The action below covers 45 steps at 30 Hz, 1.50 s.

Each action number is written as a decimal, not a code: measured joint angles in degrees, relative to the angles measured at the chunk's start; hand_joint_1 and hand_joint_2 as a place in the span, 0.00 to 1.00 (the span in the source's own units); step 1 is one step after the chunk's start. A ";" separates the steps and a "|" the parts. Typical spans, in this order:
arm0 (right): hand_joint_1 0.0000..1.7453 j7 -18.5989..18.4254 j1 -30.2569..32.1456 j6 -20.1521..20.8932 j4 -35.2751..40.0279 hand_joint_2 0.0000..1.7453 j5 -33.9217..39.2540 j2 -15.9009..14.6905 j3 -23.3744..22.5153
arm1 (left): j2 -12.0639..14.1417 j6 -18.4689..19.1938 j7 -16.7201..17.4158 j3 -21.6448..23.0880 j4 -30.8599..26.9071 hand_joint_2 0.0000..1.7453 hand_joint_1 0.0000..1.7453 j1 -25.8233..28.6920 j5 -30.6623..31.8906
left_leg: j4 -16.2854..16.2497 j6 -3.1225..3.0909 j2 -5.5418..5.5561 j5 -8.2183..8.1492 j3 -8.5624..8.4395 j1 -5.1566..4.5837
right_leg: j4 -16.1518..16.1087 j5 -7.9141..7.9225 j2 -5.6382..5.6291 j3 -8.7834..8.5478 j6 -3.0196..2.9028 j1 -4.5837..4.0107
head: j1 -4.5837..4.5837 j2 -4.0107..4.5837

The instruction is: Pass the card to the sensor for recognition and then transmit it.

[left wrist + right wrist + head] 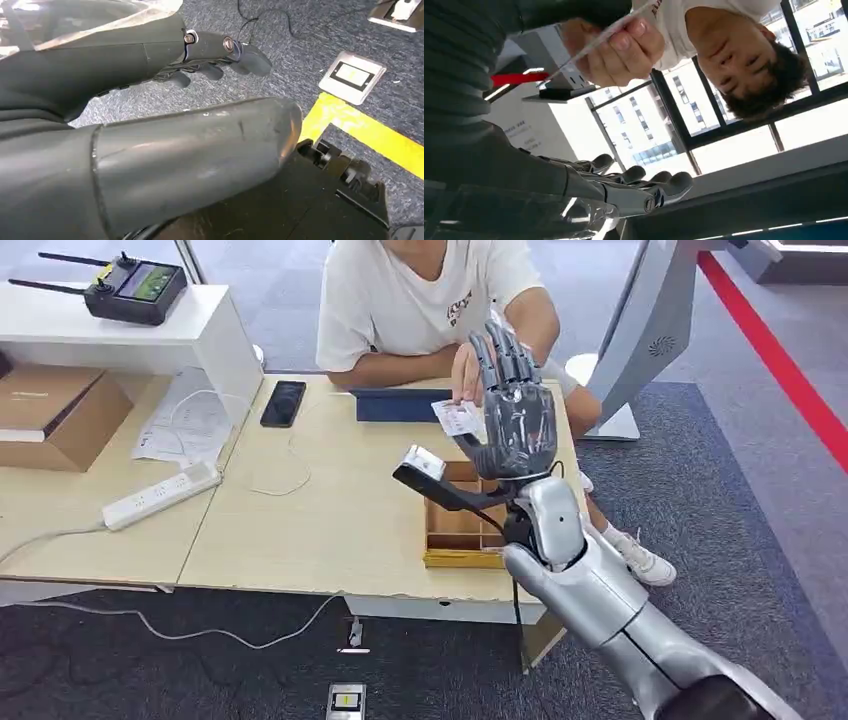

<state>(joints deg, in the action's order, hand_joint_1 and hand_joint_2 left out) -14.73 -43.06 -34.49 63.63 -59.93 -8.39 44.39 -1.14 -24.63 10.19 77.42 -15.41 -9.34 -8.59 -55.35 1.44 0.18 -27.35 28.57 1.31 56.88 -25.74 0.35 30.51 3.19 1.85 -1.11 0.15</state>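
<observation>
Beige table (330, 530), person's hand (616, 47) pinching card (458, 418)

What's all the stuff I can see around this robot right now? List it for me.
Card: one, white, pinched by the person's hand beside the robot's raised right hand.
Sensor: one, black with a white top, on the robot's right wrist.
Wooden tray: one, brown, table's near edge.
Phone: one, black, on the table.
Power strip: one, white, left desk.
Cardboard box: one, brown, far left.
Controller: one, black, on the white shelf.
Right hand: dark grey, fingers spread upward.
Left hand: dark, hanging above carpet, fingers open.
</observation>
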 joint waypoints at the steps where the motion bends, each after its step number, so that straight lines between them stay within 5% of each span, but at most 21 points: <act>1: 0.91 -0.11 -0.17 -0.09 -0.29 1.00 0.24 0.00 0.22 | 0.02 0.00 0.00 -0.02 0.00 0.00 0.00 0.07 -0.02 | 0.00 0.00 0.00 0.00 0.00 0.00 | 0.00 0.00 0.00 0.00 0.00 0.00 | 0.00 0.00; 3: 1.00 -0.15 -0.49 -0.48 -0.79 1.00 0.81 0.02 0.68 | 0.04 -0.09 0.00 -0.04 0.00 0.00 0.00 0.23 -0.17 | 0.00 0.00 0.00 0.00 0.00 0.00 | 0.00 0.00 0.00 0.00 0.00 0.00 | 0.00 0.00; 28: 1.00 -0.18 -2.15 -1.25 -2.87 1.00 3.32 -0.39 2.93 | 0.09 -1.11 0.48 -0.44 0.00 0.00 0.00 1.00 -0.31 | -0.02 0.00 -0.01 0.00 -0.03 0.00 | 0.00 0.00 -0.01 0.00 0.00 0.00 | 0.00 0.00; 37: 1.00 -1.36 1.52 2.62 1.33 1.00 7.65 -4.35 3.08 | 0.39 -1.24 0.04 -0.94 0.00 0.00 0.00 1.40 -1.55 | -0.03 0.00 -0.01 -0.01 -0.04 0.00 | -0.01 0.00 -0.01 0.02 0.00 0.00 | 0.00 0.00; 45: 1.00 -1.90 5.21 10.60 5.00 1.00 10.62 -9.38 3.02 | 0.57 -1.99 -0.55 -1.90 0.00 0.00 0.00 1.89 -2.67 | -0.04 0.00 -0.01 -0.01 -0.05 0.00 | -0.02 0.00 -0.01 0.02 0.00 0.00 | 0.00 0.00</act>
<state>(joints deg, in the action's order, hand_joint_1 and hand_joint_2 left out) -16.63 -37.85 -23.89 68.63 -49.31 -17.77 47.41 -0.57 -26.62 9.64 75.52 -15.41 -7.45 -11.26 -55.39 1.44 0.17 -27.36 28.53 1.31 56.85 -25.74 0.34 30.53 3.19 1.85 -1.11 0.15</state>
